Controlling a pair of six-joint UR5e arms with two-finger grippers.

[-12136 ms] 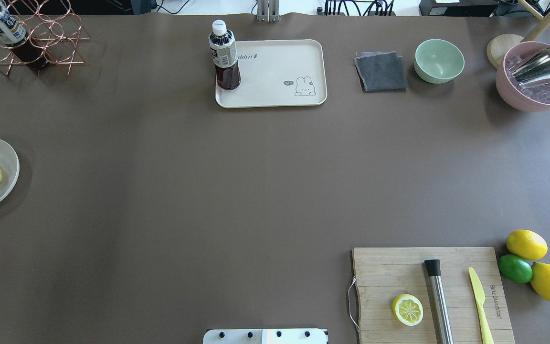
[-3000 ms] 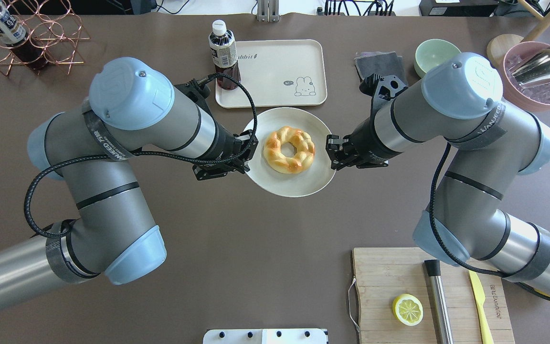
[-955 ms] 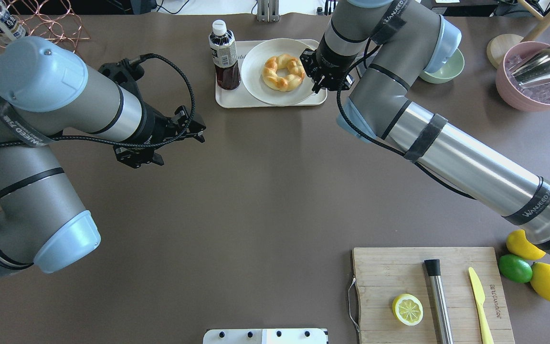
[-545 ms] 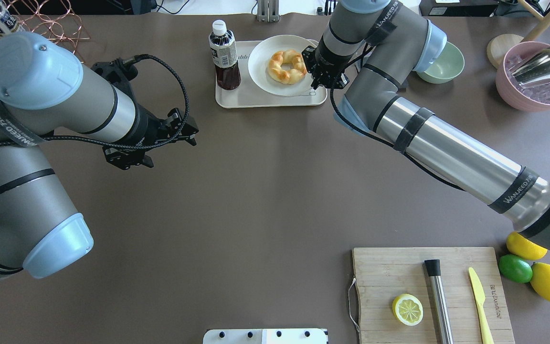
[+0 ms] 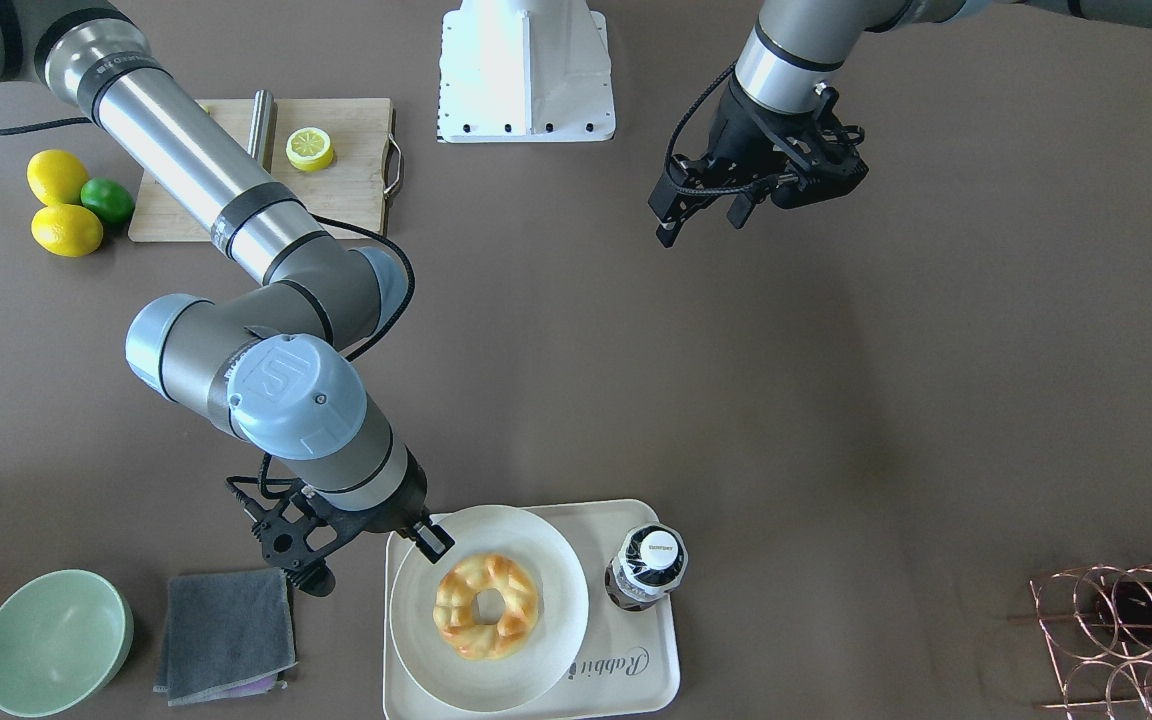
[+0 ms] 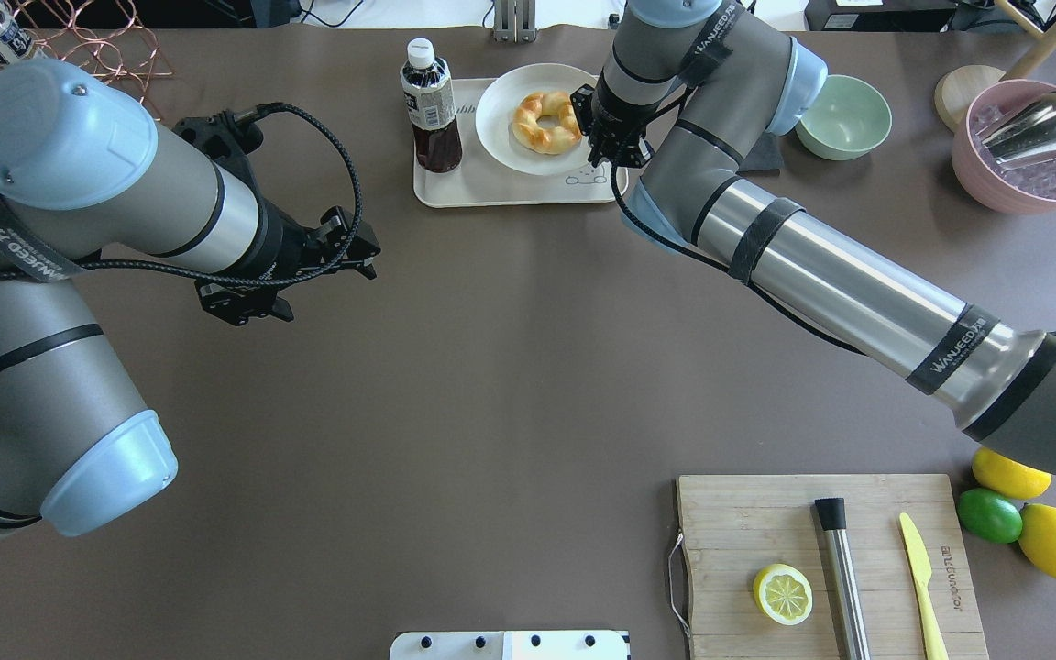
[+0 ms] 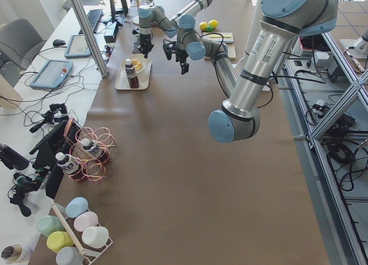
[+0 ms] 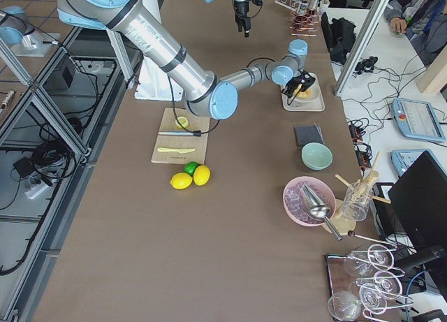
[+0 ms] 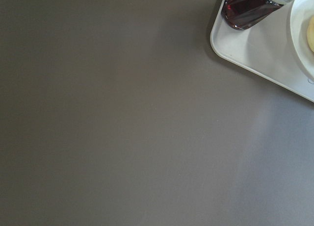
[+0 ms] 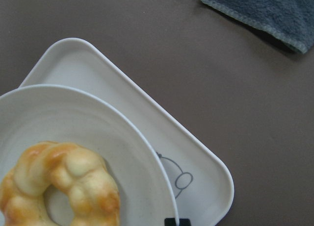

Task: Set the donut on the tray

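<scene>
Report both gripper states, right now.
Left gripper: open, empty, above bare table.
Right gripper: closed on the rim of the plate that carries the donut.

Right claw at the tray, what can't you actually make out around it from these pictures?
- The right claw: its fingers in full. The front-facing view shows one finger, the wrist hides the other, and the right wrist view shows only their tips, one on each side of the plate rim.
- Whether the plate rests on the tray or hangs above it: side views are too small.
- The rabbit drawing: mostly under the plate.
</scene>
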